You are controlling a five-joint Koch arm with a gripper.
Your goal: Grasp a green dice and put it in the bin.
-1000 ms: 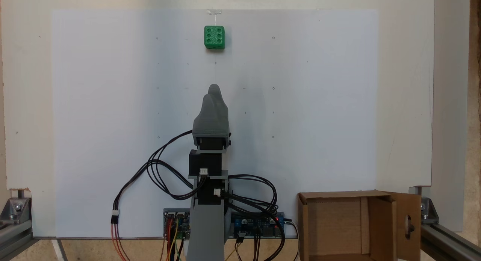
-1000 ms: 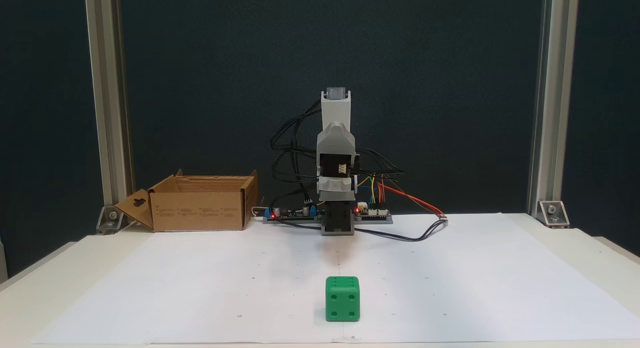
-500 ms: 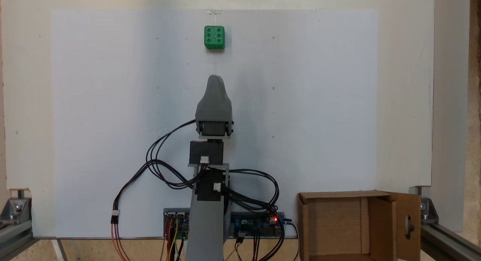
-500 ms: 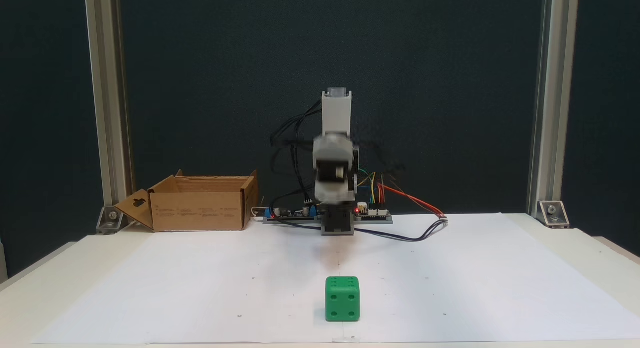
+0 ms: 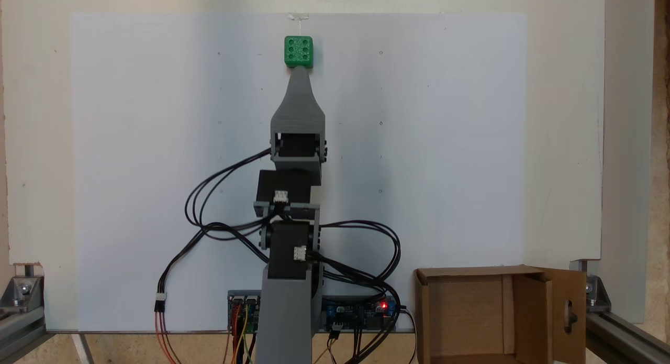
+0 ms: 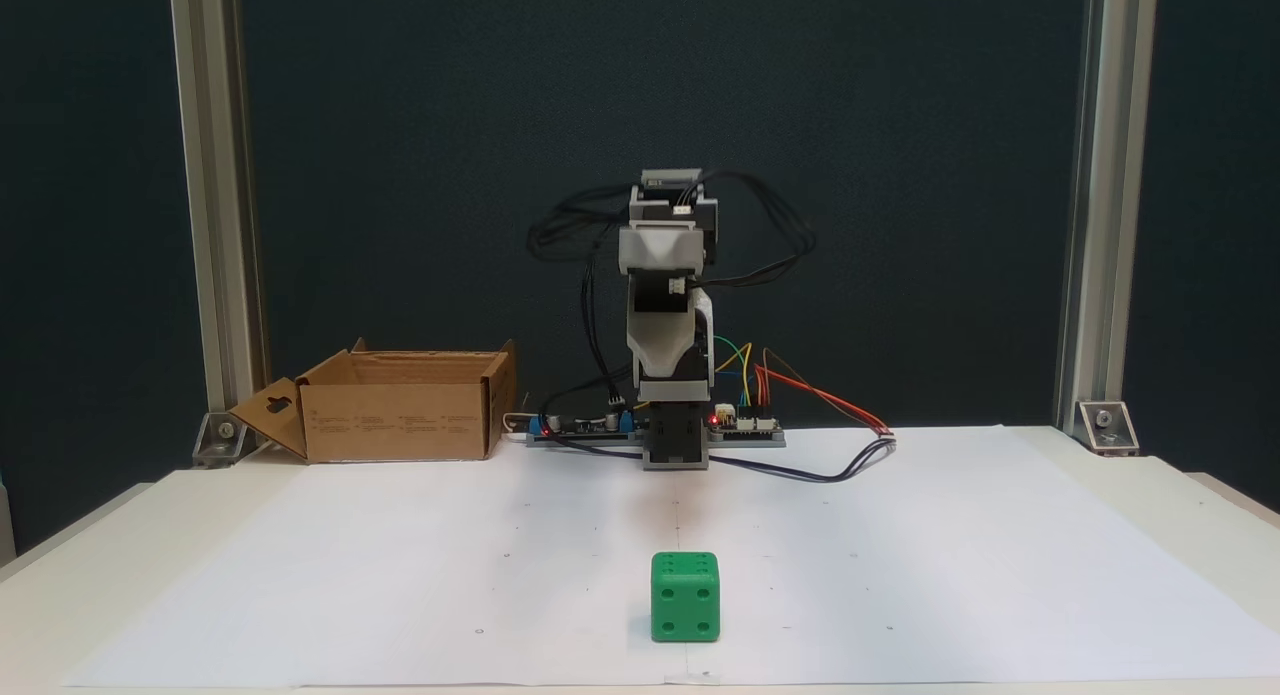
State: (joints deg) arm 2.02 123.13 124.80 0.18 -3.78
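Observation:
The green dice (image 5: 299, 52) rests alone on the white sheet far out from the arm's base, and its four-pip face shows at the front of the table (image 6: 685, 596). My grey gripper (image 5: 299, 72) is stretched out toward it; from above its tip lines up with the dice's near edge. From the front, the gripper (image 6: 668, 380) hangs well above the table, behind the dice and apart from it. Its jaws lie one behind the other, so their state is unclear. The cardboard bin (image 5: 531, 306) stands open beside the arm's base (image 6: 400, 420).
Circuit boards (image 5: 361, 314) and looping black cables (image 5: 225, 233) crowd the arm's base. Aluminium posts (image 6: 215, 205) stand at the table's back corners. The bin's slotted flap (image 6: 268, 413) folds outward. The white paper sheet (image 5: 445, 144) covers most of the table.
The arm has unfolded and reached forward; the gripper tip went from mid-sheet to the dice's near edge as seen from above. Dice and bin have not moved.

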